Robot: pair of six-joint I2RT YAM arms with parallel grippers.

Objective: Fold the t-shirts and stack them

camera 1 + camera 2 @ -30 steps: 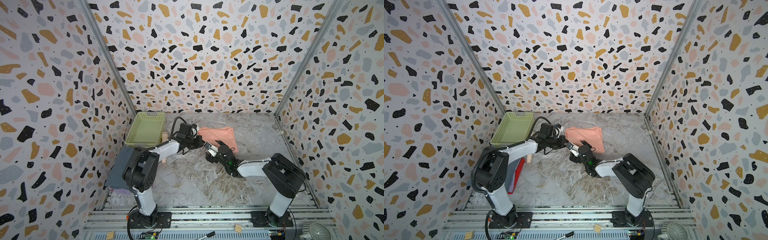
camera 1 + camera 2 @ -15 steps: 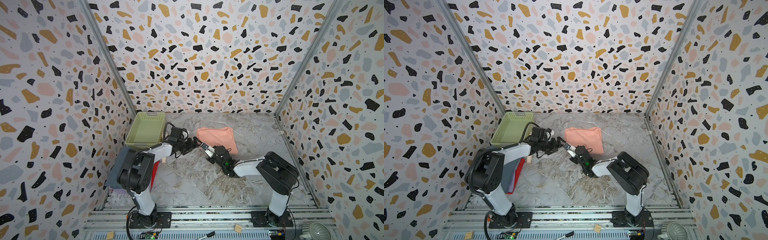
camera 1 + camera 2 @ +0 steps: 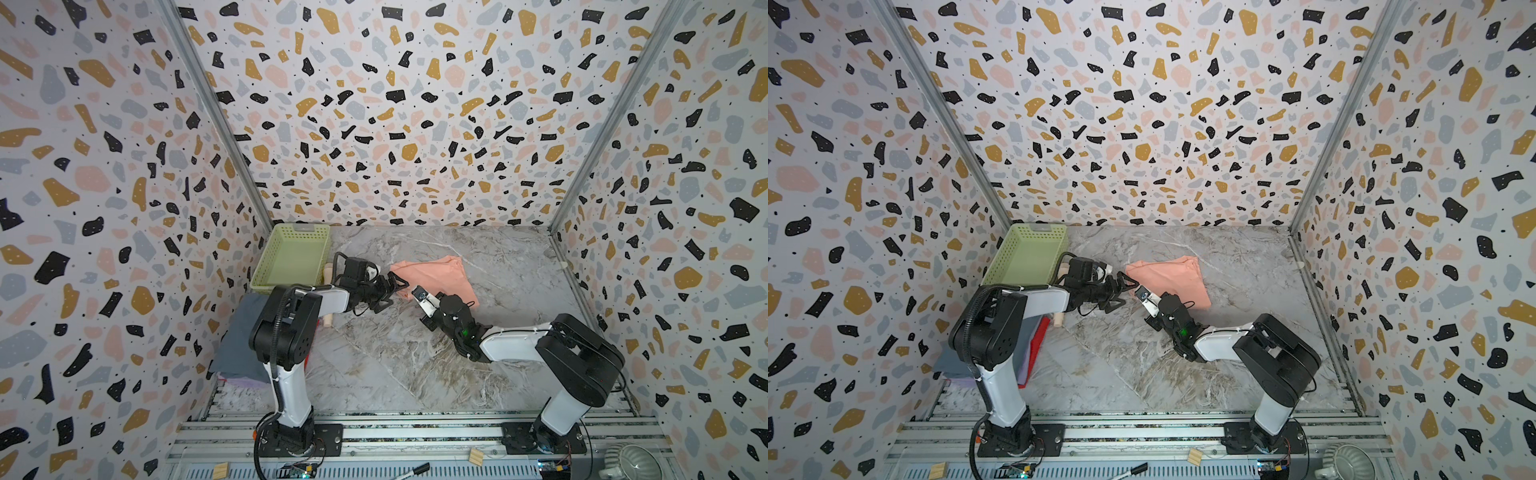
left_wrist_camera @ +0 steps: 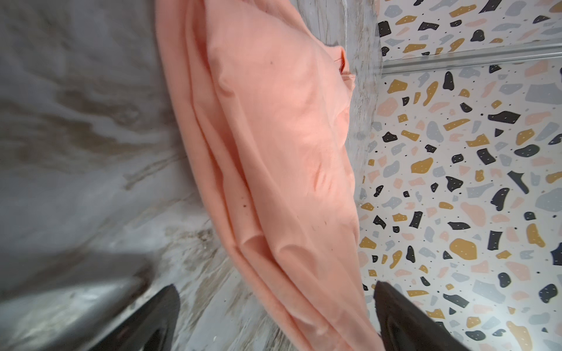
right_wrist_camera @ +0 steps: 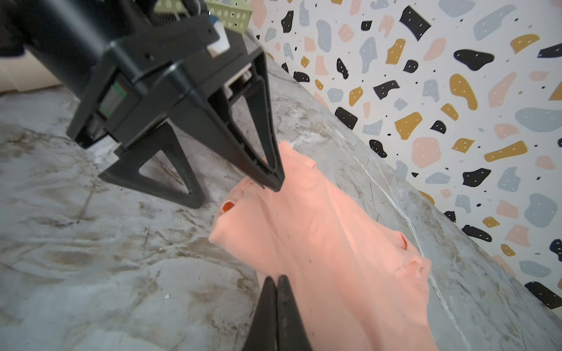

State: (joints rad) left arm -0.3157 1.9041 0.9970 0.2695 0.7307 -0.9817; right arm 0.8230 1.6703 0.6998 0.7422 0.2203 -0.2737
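The left arm stands upright at its base, with its forearm stretched out low over the table (image 3: 399,374). The left gripper (image 3: 397,293) is spread wide. In the left wrist view the salmon shirt (image 3: 436,276) runs through the gap between its two fingers. The right wrist view shows one left finger's tip (image 5: 273,179) at the shirt's corner and the other finger (image 5: 170,182) over bare table just beside the cloth.

The right arm is folded at the elbow, its forearm lying low and reaching in toward the left gripper. The right gripper (image 5: 276,282) has its fingers pressed together at the shirt's near edge. I cannot tell whether cloth is caught between them. The shirt lies bunched and flat ahead of both sets of fingertips.

Well behind the left fingers, beside that arm's base, are a folded grey shirt (image 3: 239,340), a lavender shirt (image 3: 239,379) under it and a red shirt (image 3: 1036,345).
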